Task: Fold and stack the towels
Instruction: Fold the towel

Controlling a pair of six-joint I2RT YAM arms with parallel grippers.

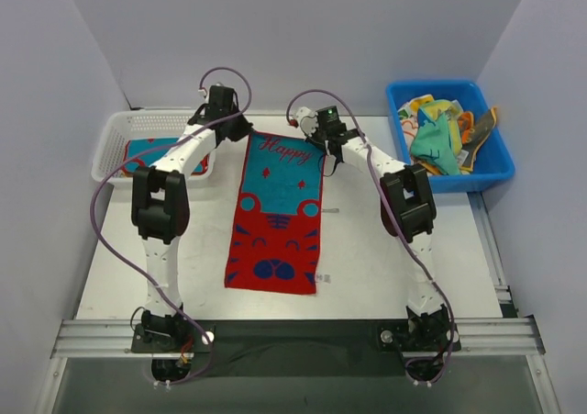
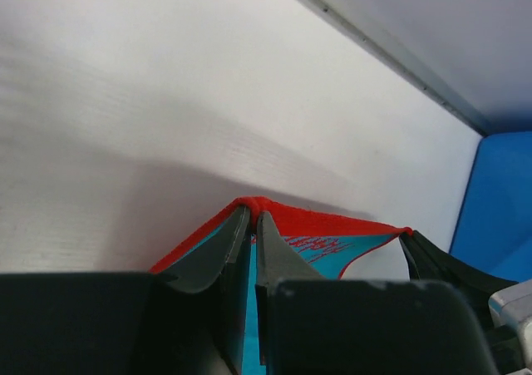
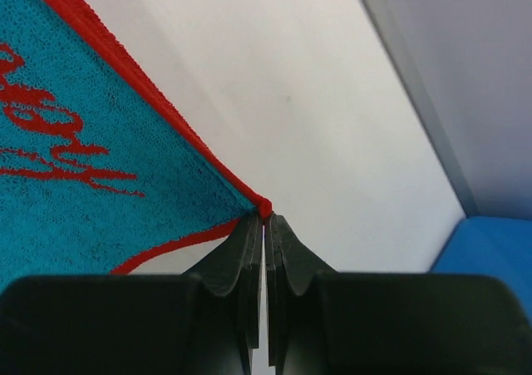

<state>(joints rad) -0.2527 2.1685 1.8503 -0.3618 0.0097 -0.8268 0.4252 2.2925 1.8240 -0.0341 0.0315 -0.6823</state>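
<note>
Top external: red towel lies lengthwise on the counter, far edge held up off it, between the two arms. Left jaws are clamped on its far-left corner and right jaws on its far-right corner. Both wrist views show cloth pinched at the tips. A teal towel sits in the basket, and a loose heap of towels sits in the bin.

Step in hand, my read: first fold, far edge onto near edge. Lift both corners evenly, keep the edge taut between the jaws and carry it toward the bases in parallel. Lay it square on the near hem, then release. Right grip looks to be on the very corner tip, so go slow or it could slip.

Unclear: in the top view the wrists cover both sets of tips. Left wrist view cuts off most of the towel, and right wrist view shows only one corner. Can't tell how deep the cloth sits in either grip. The bin heap is too tangled to count.
</note>
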